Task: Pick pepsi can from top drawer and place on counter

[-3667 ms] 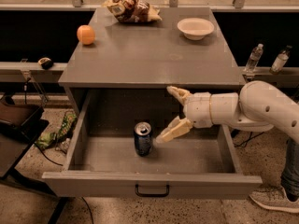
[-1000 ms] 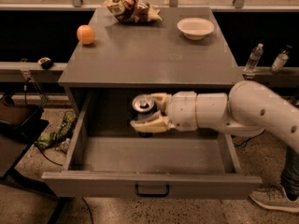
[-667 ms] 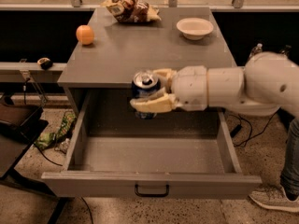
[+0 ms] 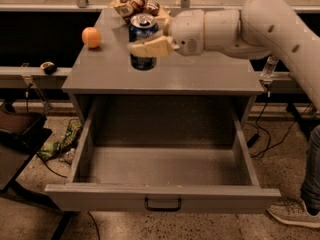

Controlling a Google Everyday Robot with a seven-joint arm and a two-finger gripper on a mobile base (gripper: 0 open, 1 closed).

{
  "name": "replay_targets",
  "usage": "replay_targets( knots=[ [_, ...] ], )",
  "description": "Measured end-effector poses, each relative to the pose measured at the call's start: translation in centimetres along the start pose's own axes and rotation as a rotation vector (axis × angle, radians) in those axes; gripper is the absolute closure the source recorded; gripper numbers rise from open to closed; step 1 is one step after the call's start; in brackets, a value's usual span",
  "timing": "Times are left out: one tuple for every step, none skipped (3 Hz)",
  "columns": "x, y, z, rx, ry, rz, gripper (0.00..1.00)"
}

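The pepsi can [image 4: 142, 60], dark blue with a silver top, stands upright over the middle of the grey counter [image 4: 200, 74], its base well above the surface. My gripper [image 4: 148, 38] reaches in from the right and is shut on the can's middle, one cream finger in front and one behind. The top drawer [image 4: 162, 196] is pulled fully open below and holds nothing; its dark handle [image 4: 163, 205] sits at the centre of the front panel.
An orange ball [image 4: 91, 37] lies at the counter's left. A bag of snacks [image 4: 135, 5] sits at the counter's back edge behind the can. My white arm [image 4: 260, 24] spans the counter's right side. A person's shoe [image 4: 295, 216] is at lower right.
The can was lifted out of the drawer, raised above the counter edge and carried back over the counter's middle. The drawer now holds nothing.
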State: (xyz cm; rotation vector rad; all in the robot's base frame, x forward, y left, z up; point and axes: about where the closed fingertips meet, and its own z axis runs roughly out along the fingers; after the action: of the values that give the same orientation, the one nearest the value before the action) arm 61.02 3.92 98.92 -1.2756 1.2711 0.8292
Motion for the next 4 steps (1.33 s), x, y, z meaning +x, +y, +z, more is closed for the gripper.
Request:
replay_targets(
  knots=[
    [-1.9, -5.7, 4.2, 0.031, -0.051, -0.036, 1.00],
    [0.2, -9.9, 8.5, 0.053, -0.084, -0.033, 1.00],
    [6.4, -12.8, 10.1, 0.110, -0.088, 0.029, 1.00],
    [11.7, -12.2, 9.1, 0.128, 0.005, 0.072, 1.00]
  ],
)
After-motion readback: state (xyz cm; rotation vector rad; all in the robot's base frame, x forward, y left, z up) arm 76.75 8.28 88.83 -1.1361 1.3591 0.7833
